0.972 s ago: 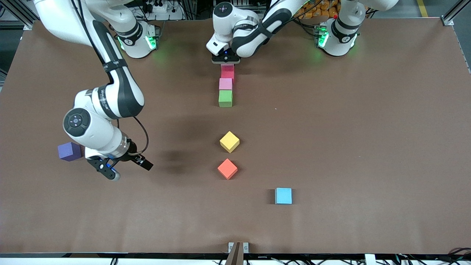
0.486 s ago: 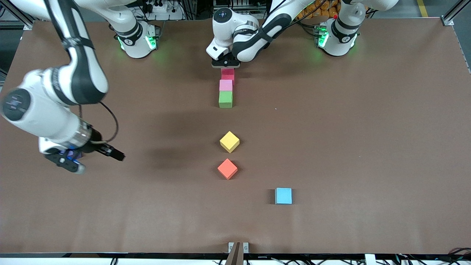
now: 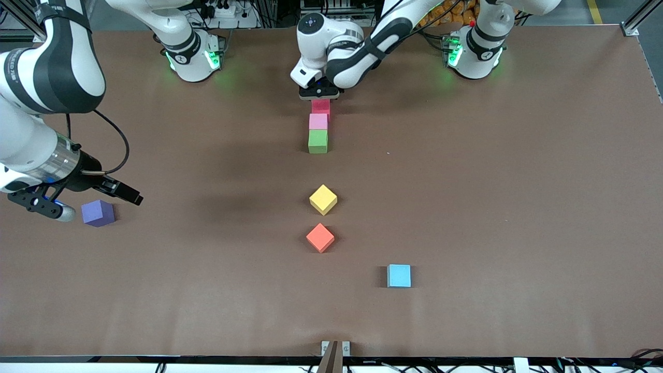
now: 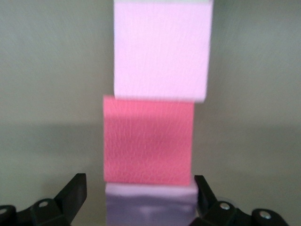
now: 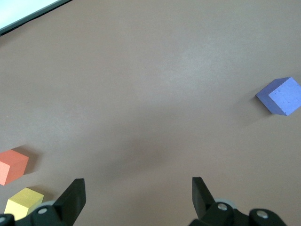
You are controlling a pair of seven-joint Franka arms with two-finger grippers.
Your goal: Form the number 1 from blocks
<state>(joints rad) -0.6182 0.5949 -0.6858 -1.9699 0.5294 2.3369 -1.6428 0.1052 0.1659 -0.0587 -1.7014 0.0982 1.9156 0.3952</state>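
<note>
A column of blocks lies mid-table: a green block (image 3: 317,141) nearest the front camera, then a pink block (image 3: 318,121) (image 4: 162,49), then a red block (image 3: 320,106) (image 4: 148,139). My left gripper (image 3: 319,95) (image 4: 140,193) hangs over the column's farthest end, open. Its fingers (image 4: 75,193) stand either side of a second pale pink block (image 4: 150,207) that touches the red one; in the front view the hand hides this block. A yellow block (image 3: 323,199) (image 5: 23,202) lies apart, nearer the camera. My right gripper (image 3: 44,206) (image 5: 137,193) is open and empty near the right arm's end.
An orange-red block (image 3: 320,237) (image 5: 13,165) sits just nearer the camera than the yellow one. Nearer still, toward the left arm's end, lies a light blue block (image 3: 399,275). A purple block (image 3: 98,213) (image 5: 282,96) rests beside my right gripper.
My left gripper has opened around the pale pink block at the column's end. The right arm has swung out toward its end of the table, uncovering the purple block.
</note>
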